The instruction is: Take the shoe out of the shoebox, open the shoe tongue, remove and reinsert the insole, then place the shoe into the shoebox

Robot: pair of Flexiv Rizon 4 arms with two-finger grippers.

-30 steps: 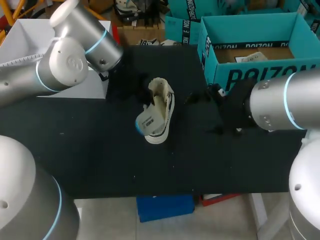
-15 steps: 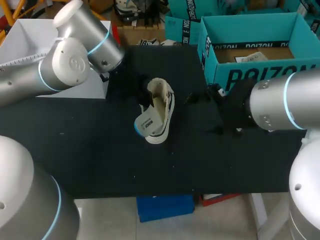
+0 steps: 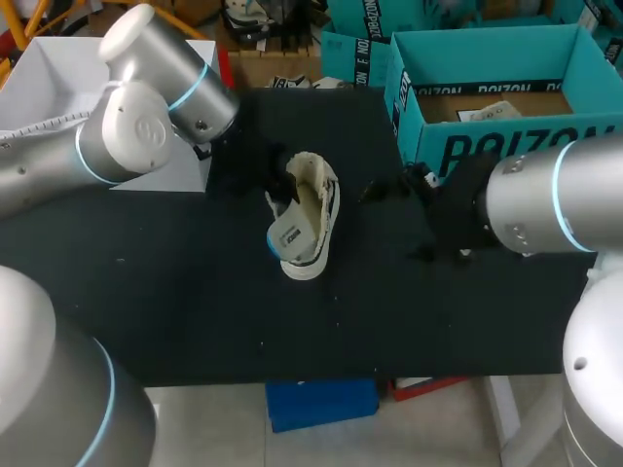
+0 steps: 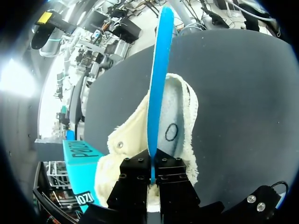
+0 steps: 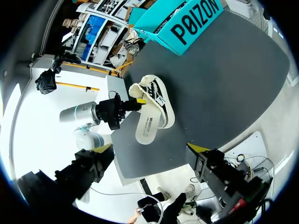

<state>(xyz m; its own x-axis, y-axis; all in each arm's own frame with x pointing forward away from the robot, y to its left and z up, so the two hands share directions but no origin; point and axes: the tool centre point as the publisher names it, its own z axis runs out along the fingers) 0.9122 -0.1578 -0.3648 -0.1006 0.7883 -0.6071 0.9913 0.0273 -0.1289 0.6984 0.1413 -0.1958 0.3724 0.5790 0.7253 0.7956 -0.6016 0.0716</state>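
Observation:
A cream low shoe (image 3: 316, 209) lies on the black mat (image 3: 175, 292) mid-table, its opening toward my left arm. A white insole with a blue underside (image 3: 288, 236) sticks out along the shoe's side. In the left wrist view the insole (image 4: 159, 84) shows edge-on, rising from the shoe (image 4: 184, 121), and my left gripper (image 4: 152, 173) is shut on its near end. My right gripper (image 5: 150, 148) stands wide open and empty, well back from the shoe (image 5: 158, 105) and insole (image 5: 147, 127). The teal shoebox (image 3: 487, 44) stands open at the back right.
A second teal box (image 3: 355, 53) sits behind the mat beside the shoebox. A white box stands open at the back left under my left arm. Bare black mat stretches in front of the shoe to the table's front edge.
My left arm has shifted slightly, and the insole has turned a little closer against the shoe. The right arm has stayed still.

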